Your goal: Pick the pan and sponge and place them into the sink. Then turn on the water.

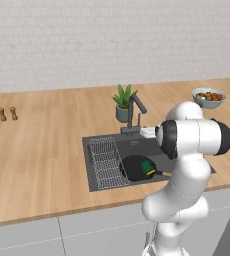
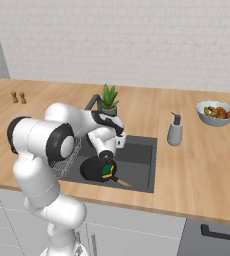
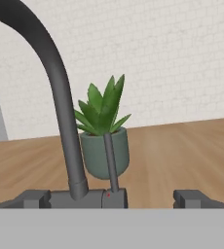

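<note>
Black round pan (image 1: 135, 168) — green-topped sponge (image 1: 147, 166) inside — end effector (image 3: 112, 198) released.

1 pan (image 1: 135, 168), 1 sponge (image 1: 147, 167), 1 sink (image 1: 94, 148) w/ 1 faucet (image 1: 135, 112) & 1 dish rack (image 1: 107, 163). 1 potted plant (image 1: 123, 102), 1 fruit bowl (image 1: 208, 97), 1 soap dispenser (image 2: 175, 130), 2 shakers (image 1: 7, 114).
</note>
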Motion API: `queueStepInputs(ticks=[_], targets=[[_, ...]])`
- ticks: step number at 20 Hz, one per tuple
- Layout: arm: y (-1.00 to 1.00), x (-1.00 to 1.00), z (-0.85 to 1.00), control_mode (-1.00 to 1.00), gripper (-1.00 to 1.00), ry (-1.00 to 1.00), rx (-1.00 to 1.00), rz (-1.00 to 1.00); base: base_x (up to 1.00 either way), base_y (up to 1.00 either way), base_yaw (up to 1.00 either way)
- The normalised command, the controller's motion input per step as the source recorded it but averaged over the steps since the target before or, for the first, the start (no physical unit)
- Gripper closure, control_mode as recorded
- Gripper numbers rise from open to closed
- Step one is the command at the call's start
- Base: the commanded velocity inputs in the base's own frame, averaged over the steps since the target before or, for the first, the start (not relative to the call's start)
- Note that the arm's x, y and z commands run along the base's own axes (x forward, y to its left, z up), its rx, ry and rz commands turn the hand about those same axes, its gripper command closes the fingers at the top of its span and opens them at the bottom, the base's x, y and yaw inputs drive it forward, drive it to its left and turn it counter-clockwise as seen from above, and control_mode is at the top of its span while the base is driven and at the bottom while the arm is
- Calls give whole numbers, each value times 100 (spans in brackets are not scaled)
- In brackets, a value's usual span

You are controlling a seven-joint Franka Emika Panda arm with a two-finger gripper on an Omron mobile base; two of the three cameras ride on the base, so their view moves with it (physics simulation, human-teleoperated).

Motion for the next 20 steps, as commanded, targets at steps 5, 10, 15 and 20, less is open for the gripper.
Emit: queueStepInputs(ticks=[5, 10, 15, 20], targets=[[0, 7, 0, -100, -100, 0, 0, 0, 0, 0, 0], [-1, 3, -9, -100, -100, 0, 0, 0, 0, 0, 0], [-6, 0, -10, -100, -100, -1, 0, 0, 0, 0, 0], [-1, 2, -4, -100, -100, 0, 0, 0, 0, 0, 0]])
